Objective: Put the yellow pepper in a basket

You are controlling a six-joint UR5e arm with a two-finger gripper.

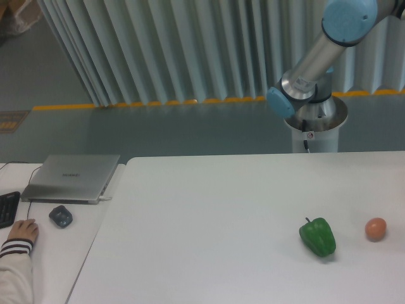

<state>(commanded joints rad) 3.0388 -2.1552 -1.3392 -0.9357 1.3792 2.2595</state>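
Pale vertical blinds (158,50) back the scene above a grey floor marked by a yellow stripe (145,102). White table (209,215) fills the foreground. Robot arm (316,57) rises from its round base (314,123) behind the table's far right edge; its blue-capped joints slant up toward the top right corner, where the arm leaves the frame. Neither the gripper nor the yellow pepper appears in this view, so how wide the fingers stand, whether they hold anything, and where the pepper lies relative to them cannot be told. No basket shows either.

On the table's right part lies a green bell pepper (317,236), stem toward the upper left, and to its right, apart from it, a small orange-pink ball (375,228) (close to the frame's right edge).

At left, on an adjoining lighter surface, sits a closed silver laptop (71,177), with a dark mouse (61,216) just in front of it and a corner of a black keyboard (6,209) at the frame's edge. A person's hand (23,231), in a striped cuff, rests near the mouse.
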